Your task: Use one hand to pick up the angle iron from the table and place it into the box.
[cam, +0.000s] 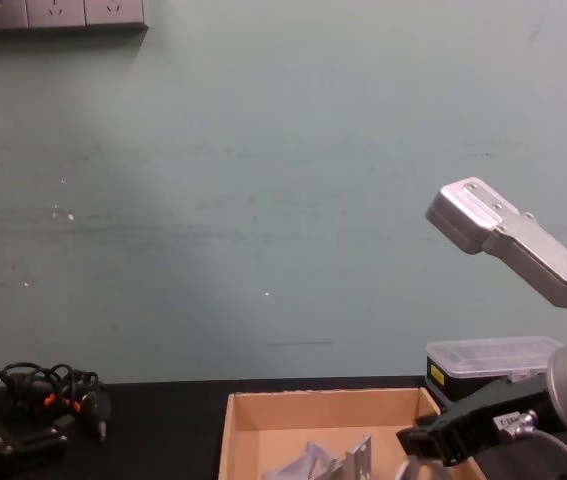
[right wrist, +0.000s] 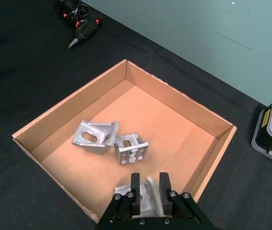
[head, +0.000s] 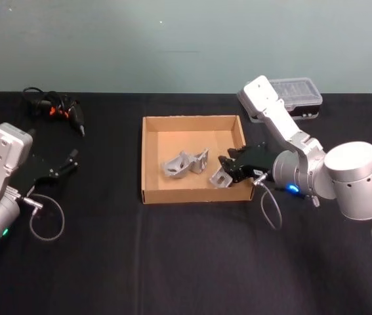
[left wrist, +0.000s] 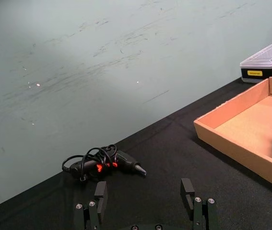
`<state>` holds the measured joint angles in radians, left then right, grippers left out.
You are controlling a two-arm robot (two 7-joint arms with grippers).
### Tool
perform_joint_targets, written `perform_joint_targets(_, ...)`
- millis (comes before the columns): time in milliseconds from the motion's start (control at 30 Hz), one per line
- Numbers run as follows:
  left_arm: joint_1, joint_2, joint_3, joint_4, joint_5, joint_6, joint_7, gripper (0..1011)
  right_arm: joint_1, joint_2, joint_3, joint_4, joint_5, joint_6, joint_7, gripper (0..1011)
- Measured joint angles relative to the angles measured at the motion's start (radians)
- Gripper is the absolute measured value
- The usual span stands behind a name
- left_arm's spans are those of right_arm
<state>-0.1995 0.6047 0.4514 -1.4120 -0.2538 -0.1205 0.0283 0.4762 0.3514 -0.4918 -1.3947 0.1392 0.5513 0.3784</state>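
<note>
right gripper (head: pixel 228 169): we see it over the near right corner of the box (head: pixel 151 157), its fingers (right wrist: pixel 135 189) opening to release an angle iron (right wrist: pixel 147 199)
angle iron being released: inside the box's walls, between the fingers
other angle irons (head: pixel 186 163): two more lie mid-box, touching each other
left gripper (head: pixel 67 162): idle over the table (head: pixel 172 262) at far left, jaws apart, gripping nothing
plastic case (head: pixel 290 95): behind the box, right
corded tool (head: pixel 58 108): back left

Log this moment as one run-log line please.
right gripper: opening to release angle iron, over box | in box: two angle irons | left gripper: open, idle over table
</note>
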Motion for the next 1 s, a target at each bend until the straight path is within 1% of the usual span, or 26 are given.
perform_joint_targets(67, 0.000, 0.000, 0.000, 0.000, 0.000, 0.000, 0.000, 1000, -0.003, -0.002, 0.005, -0.001, -0.005, -0.003, 0.000, 315)
perform_joint_targets(100, 0.000, 0.000, 0.000, 0.000, 0.000, 0.000, 0.000, 1000, -0.006, -0.003, 0.009, -0.004, -0.008, -0.006, 0.000, 315)
perform_joint_targets(167, 0.000, 0.000, 0.000, 0.000, 0.000, 0.000, 0.000, 1000, -0.010, -0.004, 0.015, -0.008, -0.009, -0.009, 0.000, 393)
perform_joint_targets(200, 0.000, 0.000, 0.000, 0.000, 0.000, 0.000, 0.000, 1000, -0.012, -0.005, 0.018, -0.009, -0.009, -0.011, 0.000, 403)
perform_joint_targets(233, 0.000, 0.000, 0.000, 0.000, 0.000, 0.000, 0.000, 1000, -0.017, -0.007, 0.024, -0.013, -0.009, -0.014, 0.000, 450)
perform_joint_targets(267, 0.000, 0.000, 0.000, 0.000, 0.000, 0.000, 0.000, 1000, -0.019, -0.007, 0.027, -0.015, -0.010, -0.015, 0.000, 450)
perform_joint_targets(300, 0.000, 0.000, 0.000, 0.000, 0.000, 0.000, 0.000, 1000, -0.021, -0.008, 0.030, -0.016, -0.010, -0.016, 0.000, 471)
perform_joint_targets(333, 0.000, 0.000, 0.000, 0.000, 0.000, 0.000, 0.000, 1000, -0.023, -0.008, 0.033, -0.018, -0.010, -0.017, 0.000, 533)
perform_joint_targets(367, 0.000, 0.000, 0.000, 0.000, 0.000, 0.000, 0.000, 1000, -0.029, -0.009, 0.039, -0.023, -0.010, -0.019, 0.001, 574)
perform_joint_targets(467, 0.000, 0.000, 0.000, 0.000, 0.000, 0.000, 0.000, 1000, -0.037, -0.009, 0.048, -0.030, -0.010, -0.025, 0.003, 653)
perform_joint_targets(533, 0.000, 0.000, 0.000, 0.000, 0.000, 0.000, 0.000, 1000, -0.048, -0.009, 0.056, -0.042, -0.013, -0.038, 0.003, 713)
perform_joint_targets(567, 0.000, 0.000, 0.000, 0.000, 0.000, 0.000, 0.000, 1000, -0.058, -0.006, 0.059, -0.055, -0.017, -0.050, 0.002, 771)
perform_joint_targets(600, 0.000, 0.000, 0.000, 0.000, 0.000, 0.000, 0.000, 1000, -0.062, -0.004, 0.060, -0.062, -0.021, -0.056, 0.001, 788)
perform_joint_targets(633, 0.000, 0.000, 0.000, 0.000, 0.000, 0.000, 0.000, 1000, -0.067, -0.002, 0.061, -0.070, -0.024, -0.064, 0.000, 844)
perform_joint_targets(733, 0.000, 0.000, 0.000, 0.000, 0.000, 0.000, 0.000, 1000, -0.094, 0.008, 0.073, -0.110, -0.034, -0.092, -0.004, 896)
perform_joint_targets(767, 0.000, 0.000, 0.000, 0.000, 0.000, 0.000, 0.000, 1000, -0.094, 0.008, 0.073, -0.110, -0.034, -0.092, -0.004, 915)
perform_joint_targets(800, 0.000, 0.000, 0.000, 0.000, 0.000, 0.000, 0.000, 1000, -0.099, 0.010, 0.077, -0.117, -0.034, -0.098, -0.004, 958)
perform_joint_targets(900, 0.000, 0.000, 0.000, 0.000, 0.000, 0.000, 0.000, 1000, -0.131, 0.022, 0.097, -0.153, -0.041, -0.136, -0.015, 1002)
perform_joint_targets(933, 0.000, 0.000, 0.000, 0.000, 0.000, 0.000, 0.000, 1000, -0.131, 0.022, 0.097, -0.153, -0.041, -0.136, -0.015, 1002)
perform_joint_targets(1000, 0.000, 0.000, 0.000, 0.000, 0.000, 0.000, 0.000, 1000, -0.162, 0.035, 0.114, -0.180, -0.059, -0.188, -0.036, 1000)
